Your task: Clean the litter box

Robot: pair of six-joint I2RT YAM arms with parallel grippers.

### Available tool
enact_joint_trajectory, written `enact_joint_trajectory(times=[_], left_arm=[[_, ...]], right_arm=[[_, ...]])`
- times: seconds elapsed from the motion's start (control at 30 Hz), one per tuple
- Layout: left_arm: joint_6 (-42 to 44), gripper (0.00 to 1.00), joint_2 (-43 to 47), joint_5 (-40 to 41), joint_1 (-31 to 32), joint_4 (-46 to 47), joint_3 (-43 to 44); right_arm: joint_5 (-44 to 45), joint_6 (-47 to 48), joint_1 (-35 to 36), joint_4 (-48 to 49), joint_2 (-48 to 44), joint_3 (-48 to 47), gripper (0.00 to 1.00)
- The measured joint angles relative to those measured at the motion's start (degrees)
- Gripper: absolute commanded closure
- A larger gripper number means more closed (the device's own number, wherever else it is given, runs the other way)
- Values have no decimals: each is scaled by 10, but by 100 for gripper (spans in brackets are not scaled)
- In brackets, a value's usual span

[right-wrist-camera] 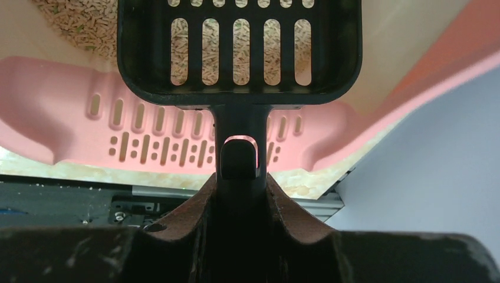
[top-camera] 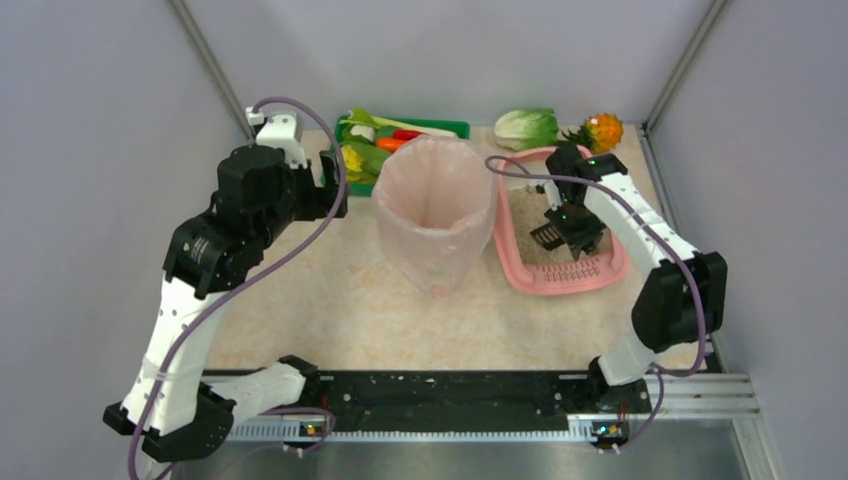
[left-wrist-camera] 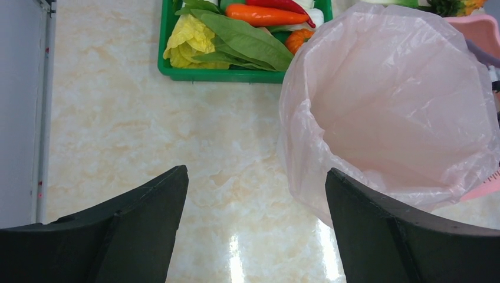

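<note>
Marbled beige desk (top-camera: 330,300): toward its far left corner the left claw (left-wrist-camera: 256,177) hangs spread, empty, beside the bag-lined bin (top-camera: 435,205), presumably placed to take waste. At the right edge, the right claw (right-wrist-camera: 239,188) pinches a slotted scoop (right-wrist-camera: 239,47) over the pink litter box (top-camera: 560,278), apparently for sifting.

A robot lab: plain grey walls (top-camera: 90,90) and metal posts (top-camera: 207,60) stand past the left pincer (top-camera: 330,185); arms (top-camera: 180,330) bolted to a rail (top-camera: 450,432).

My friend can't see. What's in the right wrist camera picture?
The right gripper holds a black slotted scoop by its handle above the pink litter box. Beige litter shows through the scoop's slots, and the box's slotted grate shows beneath it.
</note>
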State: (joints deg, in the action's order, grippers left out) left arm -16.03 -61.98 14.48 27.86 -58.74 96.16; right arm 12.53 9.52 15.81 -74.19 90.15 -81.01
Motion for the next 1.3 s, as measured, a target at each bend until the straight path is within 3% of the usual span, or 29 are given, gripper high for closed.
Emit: enact_joint_trajectory(times=[0.7,1.3], left_arm=[[10,8,-51,65,0,2,46],[64,7,-62,90,0,18,61]], right_arm=[[-52,-6,0,43,185,-108,100],[-75,-29,-23,216,195,-59,100]])
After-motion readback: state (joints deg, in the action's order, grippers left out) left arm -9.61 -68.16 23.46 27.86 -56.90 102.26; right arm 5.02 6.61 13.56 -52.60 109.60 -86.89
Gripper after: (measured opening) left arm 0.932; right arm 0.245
